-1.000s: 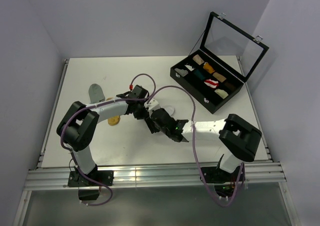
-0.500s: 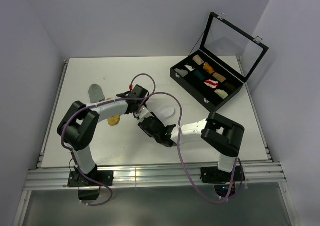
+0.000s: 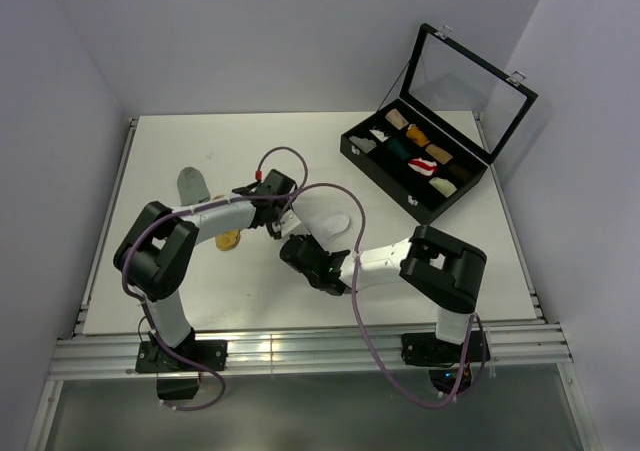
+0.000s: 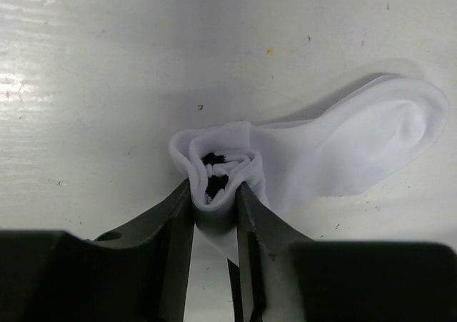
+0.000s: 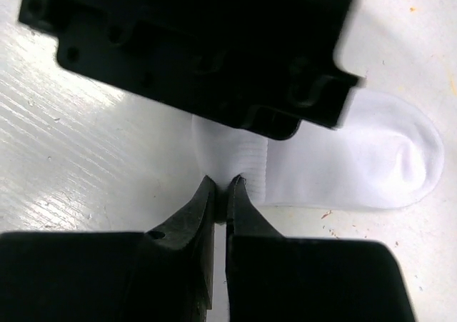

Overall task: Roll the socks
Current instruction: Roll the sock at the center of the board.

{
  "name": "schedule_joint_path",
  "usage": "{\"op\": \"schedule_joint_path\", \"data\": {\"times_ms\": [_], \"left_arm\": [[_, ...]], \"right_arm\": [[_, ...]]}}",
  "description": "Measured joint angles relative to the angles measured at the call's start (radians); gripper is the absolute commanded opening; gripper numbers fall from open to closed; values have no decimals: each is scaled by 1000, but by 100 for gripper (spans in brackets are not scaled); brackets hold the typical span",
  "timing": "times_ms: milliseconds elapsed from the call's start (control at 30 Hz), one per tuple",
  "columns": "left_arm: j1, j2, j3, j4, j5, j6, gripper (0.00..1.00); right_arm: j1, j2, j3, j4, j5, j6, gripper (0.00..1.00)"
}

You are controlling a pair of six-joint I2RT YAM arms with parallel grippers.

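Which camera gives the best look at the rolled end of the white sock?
Left wrist: the rolled end of the white sock sits centred, pinched by the left gripper, coils visible. Right wrist shows its flat toe half and ribbed cuff end; the left gripper's body hides part of the roll. The top view shows just a small white toe.

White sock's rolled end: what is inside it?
Black gripper fingertips show at the core of the white sock, wrapped in white layers. The left gripper pinches the roll, hiding its sides and deeper turns.
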Motion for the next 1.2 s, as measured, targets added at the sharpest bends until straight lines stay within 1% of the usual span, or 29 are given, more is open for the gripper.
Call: {"op": "schedule_joint_path", "data": {"times_ms": [33,67,133,167,333,400,433,500,667,900,1067,1200], "left_arm": [[0,-3,-4,3,0,-10,38],[1,-7,-13,9,-1,-24,43],[5,-23,-35,19,-11,-57,50],[6,-32,-45,21,-16,-72,50],[26,-116,-111,32,-29,-154,54],[32,-156,-136,44,-36,-180,60],[34,-176,-150,50,-42,-192,66],[38,-219,-179,65,-51,-218,68],[42,-264,-219,114,-56,-240,68],[41,-264,-255,193,-40,-235,65],[40,-241,-257,244,-17,-225,65],[34,-209,-257,283,6,-208,65]], "right_arm": [[-4,-6,-7,3,-10,7,0],[-15,-18,-21,15,-38,18,0],[-48,-48,-47,32,-106,42,0],[-66,-64,-61,40,-145,55,0],[-208,-140,-137,90,-435,132,0],[-275,-149,-151,106,-558,165,0],[-312,-150,-154,114,-631,182,0],[-375,-145,-159,124,-744,213,0],[-505,-86,-158,179,-1017,302,0],[-640,39,-158,311,-1304,459,0],[-689,116,-145,379,-1426,548,0],[-705,145,-134,394,-1468,585,0]]}}
